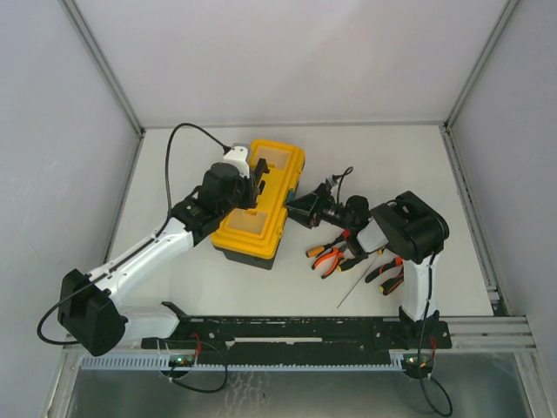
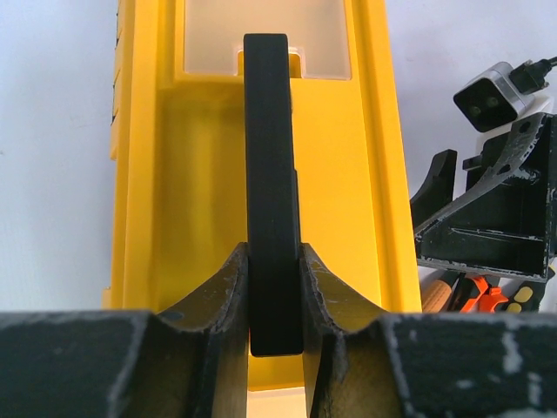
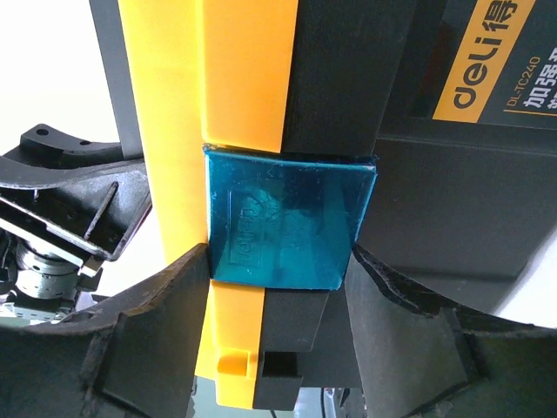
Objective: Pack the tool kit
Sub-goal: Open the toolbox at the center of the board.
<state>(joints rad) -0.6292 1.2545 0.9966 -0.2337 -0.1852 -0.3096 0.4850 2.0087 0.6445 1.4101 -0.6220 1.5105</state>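
While the left gripper (image 2: 275, 292) was clamped shut on the black handle (image 2: 268, 157) on top of the toolbox (image 1: 248, 235), very little of the packing looked done. The toolbox sat near the middle of the table (image 1: 261, 292), with its yellow lid (image 2: 348, 192) down over the black body, so nothing inside could be seen.

The right gripper (image 3: 277, 259) was at the right side of the box, its jaws spread to either side of the teal latch (image 3: 283, 218). That latch lay across the seam between the lid and the body. Both fingertips (image 3: 187, 266) stood right at the latch's edges. From the wrist view I could not tell whether they were pinching it or only bracketing it.

To the right of the box and nearer the arms, the orange-handled pliers (image 1: 329, 257) and the screwdrivers (image 1: 385, 274) lay loose on the table. They were apart from the box and held by neither gripper.

Judging from that, the job was at its opening stage. The box was being steadied by its handle and the latch was being worked, most likely to free the lid. Lifting the lid, moving each tool inside, then closing and latching the box all looked to be left. A slip off the small latch, or the box shifting under the pull, seemed the likeliest trouble.
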